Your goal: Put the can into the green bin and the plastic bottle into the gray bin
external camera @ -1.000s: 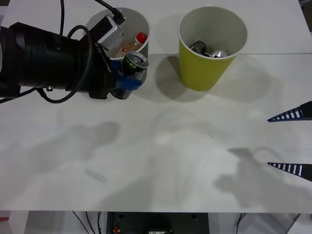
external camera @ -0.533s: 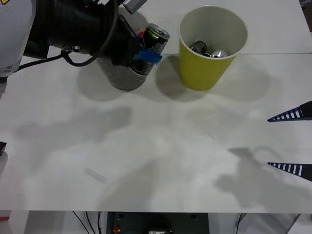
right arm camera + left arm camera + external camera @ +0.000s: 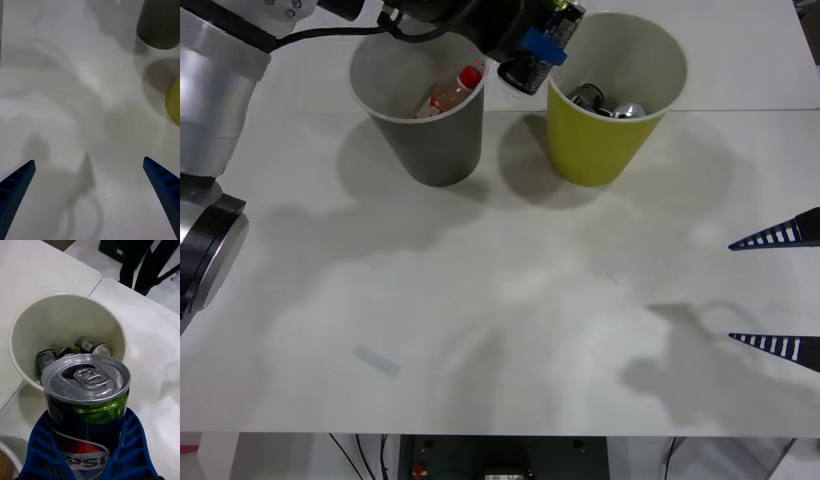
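Pepsi can (image 3: 87,401) held at the green bin's (image 3: 600,150) rim, ready to drop
Left gripper (image 3: 532,50) clamps the can near the table's (image 3: 500,330) far edge; the plastic bottle (image 3: 452,92) lies inside the gray bin (image 3: 425,140); right gripper (image 3: 778,290) waits spread empty by the right edge

1. Can (image 3: 87,405): metal, glossy dark printed wall, bright brushed-silver top with pull tab.
2. Left gripper (image 3: 88,461): ribbed blue plastic jaws, matt, clamped on the can.
3. Green bin (image 3: 595,140): smooth matt yellow-green outside, white inside.
4. Gray bin (image 3: 435,140): same matt finish, gray.
5. Plastic bottle (image 3: 452,93): clear plastic, red cap.
6. Counter (image 3: 510,320): smooth white, slight sheen.
7. Right gripper (image 3: 90,195): blue dimpled fingers, matt.
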You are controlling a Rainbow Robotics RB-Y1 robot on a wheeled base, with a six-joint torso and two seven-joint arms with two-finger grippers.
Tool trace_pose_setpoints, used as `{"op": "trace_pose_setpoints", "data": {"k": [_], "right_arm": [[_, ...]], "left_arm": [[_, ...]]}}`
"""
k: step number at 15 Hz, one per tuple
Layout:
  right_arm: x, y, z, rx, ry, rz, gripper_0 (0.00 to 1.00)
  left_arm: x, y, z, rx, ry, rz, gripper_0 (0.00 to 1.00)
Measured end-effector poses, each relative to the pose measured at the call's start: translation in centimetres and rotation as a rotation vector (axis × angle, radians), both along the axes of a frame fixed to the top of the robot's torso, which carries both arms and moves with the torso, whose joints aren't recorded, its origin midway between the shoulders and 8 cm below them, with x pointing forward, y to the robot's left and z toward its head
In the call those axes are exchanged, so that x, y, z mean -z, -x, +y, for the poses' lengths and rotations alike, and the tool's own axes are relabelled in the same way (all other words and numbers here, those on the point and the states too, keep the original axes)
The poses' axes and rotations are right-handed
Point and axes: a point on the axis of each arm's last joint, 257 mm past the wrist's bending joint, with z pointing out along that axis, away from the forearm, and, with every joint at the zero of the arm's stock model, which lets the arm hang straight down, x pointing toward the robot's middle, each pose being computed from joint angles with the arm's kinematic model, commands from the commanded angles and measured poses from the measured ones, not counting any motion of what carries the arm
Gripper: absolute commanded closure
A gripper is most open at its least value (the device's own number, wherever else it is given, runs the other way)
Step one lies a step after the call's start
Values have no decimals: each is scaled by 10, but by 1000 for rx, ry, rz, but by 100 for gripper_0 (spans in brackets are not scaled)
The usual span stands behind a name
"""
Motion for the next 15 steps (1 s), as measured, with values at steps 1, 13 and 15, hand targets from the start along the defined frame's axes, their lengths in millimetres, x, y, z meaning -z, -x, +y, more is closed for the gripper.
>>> {"op": "trace_pose_setpoints", "data": {"k": [1,13,15], "right_arm": [[0,0,0,0,0,0,0],[0,0,0,0,0,0,0],[0,0,0,0,0,0,0]], "left_arm": [[-4,-7,-7,-9,6,2,97],[-18,-57,-96,-124,44,-115,93],[-17,-58,-99,-125,38,-128,72]]}}
